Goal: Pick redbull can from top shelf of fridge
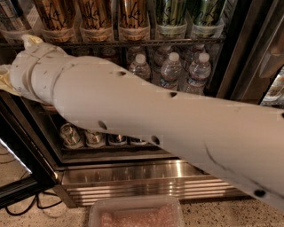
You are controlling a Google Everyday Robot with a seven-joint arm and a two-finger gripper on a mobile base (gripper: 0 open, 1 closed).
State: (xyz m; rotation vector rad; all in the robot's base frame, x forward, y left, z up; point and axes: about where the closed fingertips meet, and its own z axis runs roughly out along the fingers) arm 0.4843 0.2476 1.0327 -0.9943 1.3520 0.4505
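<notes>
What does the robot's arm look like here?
The arm is a thick, smooth, off-white tube with small dark holes and faint scuffs. Ringed seams band its wrist. No cables on it show. The gripper is partly in sight past the wrist, at the left edge.

Arm (146, 119): smooth matt off-white plastic shell, small dark holes, a few grey scuffs toward the near end. Gripper: at the left edge past the wrist, pale yellow, partly seen. Fridge (133, 177): brushed stainless steel base, ribbed, soft sheen; door frame dark and matt. Top shelf (133, 43): thin dark wire, dull finish. Trays (133, 33): clear glossy plastic. Gold cans (95, 13) and green cans (171, 11): glossy printed metal. Water bottles (171, 71): clear ridged plastic, white caps. Lower cans (71, 135): shiny bare-metal tops. Floor (230, 213): speckled stone-like surface. Tub (133, 213): cloudy translucent plastic.
</notes>
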